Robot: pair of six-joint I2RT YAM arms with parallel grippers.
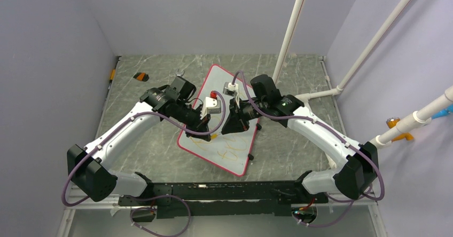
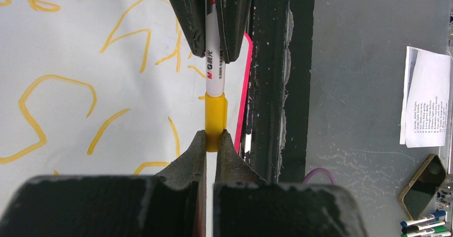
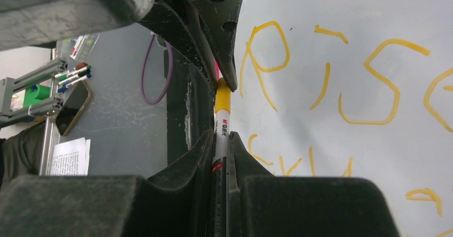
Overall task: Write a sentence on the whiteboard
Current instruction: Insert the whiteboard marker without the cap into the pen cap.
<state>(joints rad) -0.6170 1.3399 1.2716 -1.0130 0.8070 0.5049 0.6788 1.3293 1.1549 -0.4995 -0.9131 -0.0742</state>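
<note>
The whiteboard (image 1: 220, 82) lies tilted on the table, red-rimmed, with the orange-yellow sentence (image 1: 227, 150) on its near half. Letters reading "Rise" (image 3: 320, 86) show in the right wrist view. A slim marker hangs between the two arms over the board's edge. My left gripper (image 2: 211, 138) is shut on its yellow cap (image 2: 215, 114). My right gripper (image 3: 220, 138) is shut on the white barrel (image 3: 221, 130). In the left wrist view the barrel (image 2: 215, 74) runs up into the right gripper's fingers (image 2: 187, 13). The marker's tip is hidden.
A black rail (image 2: 272, 87) runs beside the board's edge. A printed sheet (image 2: 426, 95), a phone (image 2: 422, 179) and spare markers (image 2: 422, 225) lie off to the side. White pipes (image 1: 291, 29) stand at the back right. A small orange-and-black object (image 1: 141, 77) sits at the back left.
</note>
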